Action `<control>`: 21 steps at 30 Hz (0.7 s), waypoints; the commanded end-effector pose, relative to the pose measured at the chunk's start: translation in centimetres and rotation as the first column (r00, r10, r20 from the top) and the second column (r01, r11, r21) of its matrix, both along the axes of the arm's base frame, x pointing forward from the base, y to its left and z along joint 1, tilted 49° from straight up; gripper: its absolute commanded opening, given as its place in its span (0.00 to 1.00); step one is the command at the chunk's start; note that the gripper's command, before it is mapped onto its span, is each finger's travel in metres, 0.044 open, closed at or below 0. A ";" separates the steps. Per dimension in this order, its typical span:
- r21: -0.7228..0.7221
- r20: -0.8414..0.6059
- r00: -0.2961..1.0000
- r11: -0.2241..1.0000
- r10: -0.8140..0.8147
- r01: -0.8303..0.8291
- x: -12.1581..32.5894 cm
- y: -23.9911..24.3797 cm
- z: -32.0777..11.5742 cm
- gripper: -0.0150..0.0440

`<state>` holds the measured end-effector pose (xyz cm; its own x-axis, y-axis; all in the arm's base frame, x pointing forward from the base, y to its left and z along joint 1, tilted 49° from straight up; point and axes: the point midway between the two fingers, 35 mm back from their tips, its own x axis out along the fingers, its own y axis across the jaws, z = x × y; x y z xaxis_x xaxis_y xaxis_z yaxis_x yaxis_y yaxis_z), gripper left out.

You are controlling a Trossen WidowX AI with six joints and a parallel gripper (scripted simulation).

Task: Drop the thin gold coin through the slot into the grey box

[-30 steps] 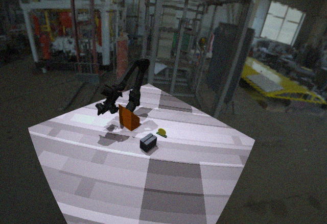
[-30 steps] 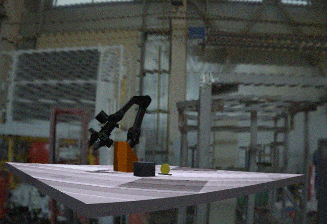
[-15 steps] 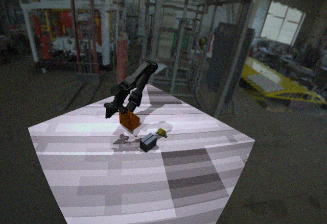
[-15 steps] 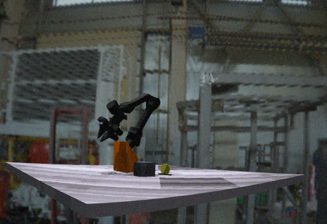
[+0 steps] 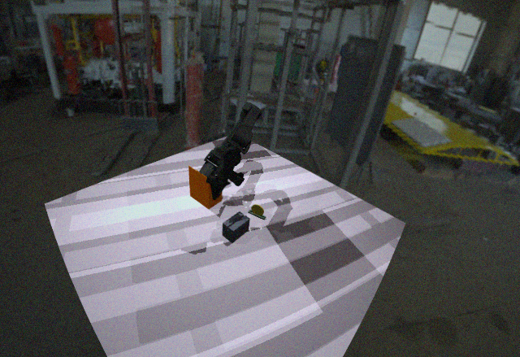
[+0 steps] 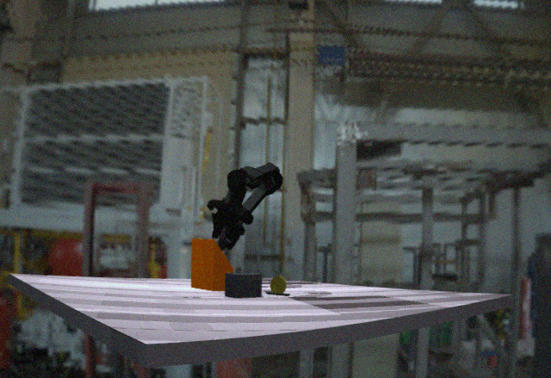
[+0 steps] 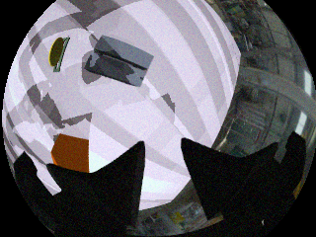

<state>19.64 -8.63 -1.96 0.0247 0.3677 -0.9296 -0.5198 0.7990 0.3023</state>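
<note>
Gripper [image 6: 227, 244] hangs above the orange block [image 6: 207, 264] toward the far edge of the table [image 5: 235, 302], jaws partly closed w/ nothing between them. The coin [image 5: 256, 209] stands upright in its holder [image 5: 257, 215] — lower and nearer the right edge, long axis running towards that edge; the box [image 5: 235, 225] sits just beside it. Count: one coin, one holder, one box, one block.

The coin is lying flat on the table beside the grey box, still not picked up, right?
Not quite. The coin stands on its edge in its dark holder, as the exterior view shows. It is beside the grey box and not picked up; the tool hangs above, holding nothing.
</note>
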 end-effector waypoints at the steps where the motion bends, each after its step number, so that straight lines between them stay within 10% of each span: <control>1: 0.091 -0.007 1.000 0.996 -0.023 0.023 2.0 3.2 2.1 0.53; 11: 0.398 -0.245 0.966 0.901 -0.080 0.175 5.6 16.3 11.0 0.53; 21: 0.411 -0.269 0.960 0.892 -0.077 0.187 4.9 17.5 10.5 0.53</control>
